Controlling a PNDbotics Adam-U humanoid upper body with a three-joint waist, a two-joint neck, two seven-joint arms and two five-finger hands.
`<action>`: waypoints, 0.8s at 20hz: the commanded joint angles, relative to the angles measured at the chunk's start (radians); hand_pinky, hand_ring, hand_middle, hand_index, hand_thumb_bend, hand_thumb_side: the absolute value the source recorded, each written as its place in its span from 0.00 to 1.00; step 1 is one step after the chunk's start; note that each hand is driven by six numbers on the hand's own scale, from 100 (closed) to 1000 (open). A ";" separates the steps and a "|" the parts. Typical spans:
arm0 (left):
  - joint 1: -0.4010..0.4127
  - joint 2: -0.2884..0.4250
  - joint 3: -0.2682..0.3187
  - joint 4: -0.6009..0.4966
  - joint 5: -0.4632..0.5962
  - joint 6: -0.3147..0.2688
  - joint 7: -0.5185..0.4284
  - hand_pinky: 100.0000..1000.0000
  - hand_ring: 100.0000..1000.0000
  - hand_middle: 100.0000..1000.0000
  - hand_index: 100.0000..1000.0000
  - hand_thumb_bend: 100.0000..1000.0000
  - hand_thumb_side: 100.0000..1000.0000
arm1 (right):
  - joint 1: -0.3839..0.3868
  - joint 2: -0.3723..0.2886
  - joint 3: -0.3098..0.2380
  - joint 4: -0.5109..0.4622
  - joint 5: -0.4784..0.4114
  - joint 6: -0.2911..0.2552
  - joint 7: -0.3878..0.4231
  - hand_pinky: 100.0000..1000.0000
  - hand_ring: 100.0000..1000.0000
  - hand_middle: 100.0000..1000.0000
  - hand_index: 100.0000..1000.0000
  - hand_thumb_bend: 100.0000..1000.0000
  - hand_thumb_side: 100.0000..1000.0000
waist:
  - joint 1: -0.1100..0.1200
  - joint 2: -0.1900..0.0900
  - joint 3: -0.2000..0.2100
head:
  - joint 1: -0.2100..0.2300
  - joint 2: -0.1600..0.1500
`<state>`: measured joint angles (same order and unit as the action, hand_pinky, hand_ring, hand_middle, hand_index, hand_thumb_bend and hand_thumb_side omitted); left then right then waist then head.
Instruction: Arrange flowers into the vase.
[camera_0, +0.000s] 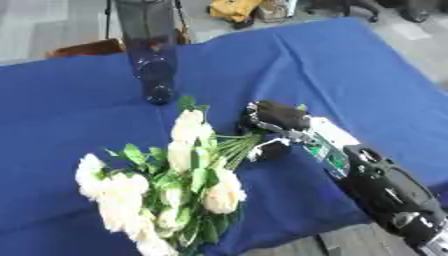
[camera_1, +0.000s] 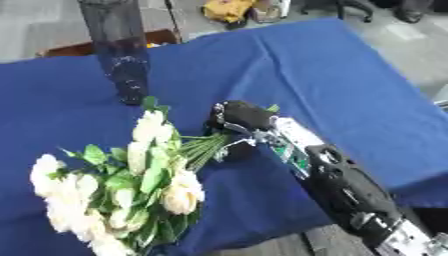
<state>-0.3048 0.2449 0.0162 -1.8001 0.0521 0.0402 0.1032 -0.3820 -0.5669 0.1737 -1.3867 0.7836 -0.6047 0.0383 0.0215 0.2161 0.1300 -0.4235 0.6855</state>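
**benchwatcher:** Standing by the table right now. It's covered in a blue cloth (camera_0: 350, 75) with a few creases running across it. The robot's right hand (camera_0: 273, 120) comes in from the lower right, black fingers curled round the green stems (camera_0: 238, 146) of a bunch of white flowers (camera_0: 166, 190). So it's closed on the stems, holding the bouquet by the stem end.

**petal_pusher:** Where's the bunch sitting? Up in the air or on the cloth?

**benchwatcher:** Hard to say for sure. The blooms fan out toward the near left edge of the table, stems pointing up and right into the hand. The heads look like they're lying on or just above the cloth, I can't tell which. Cream-white roses mostly, with green leaves mixed in.

**petal_pusher:** And the vase?

**benchwatcher:** The vase (camera_0: 150, 55) is a tall dark-tinted see-through vessel, upright, at the far side of the table, left of centre. Looks dark because it's tinted, even against the grey floor. It stands well apart from the hand, and the topmost bloom is nearer to its base but not touching. No flowers in it.

**petal_pusher:** Other hand doing anything?

**benchwatcher:** From where I'm looking the left hand doesn't show at all. Only the right forearm (camera_1: 341, 185), black with a silver bit and some green circuit board near the wrist. Beyond the far table edge there's floor and some yellow stuff (camera_0: 234, 9) lying there.
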 joint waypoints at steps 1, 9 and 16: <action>-0.005 0.008 0.003 -0.013 0.003 -0.001 0.004 0.32 0.52 0.57 0.75 0.60 0.61 | -0.010 -0.018 -0.008 -0.016 -0.025 0.017 -0.013 0.00 0.10 0.00 0.37 0.00 0.69 | 0.008 -0.006 0.001 | -0.001 0.004; -0.005 0.007 0.003 -0.012 0.005 0.000 0.005 0.32 0.52 0.57 0.75 0.60 0.62 | -0.006 -0.021 -0.014 -0.037 -0.020 0.030 -0.067 0.00 0.06 0.00 0.21 0.00 0.91 | 0.008 -0.009 -0.001 | -0.001 0.004; -0.004 0.009 0.004 -0.012 0.006 0.000 0.007 0.32 0.52 0.57 0.74 0.59 0.62 | -0.004 -0.040 -0.031 -0.060 -0.032 0.038 -0.111 0.00 0.04 0.00 0.11 0.00 0.99 | 0.006 -0.014 -0.004 | 0.001 0.003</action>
<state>-0.3007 0.2448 0.0162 -1.8001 0.0545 0.0417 0.1060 -0.3774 -0.5705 0.1593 -1.4194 0.7623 -0.5694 -0.0616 0.0215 0.2161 0.1277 -0.4234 0.6856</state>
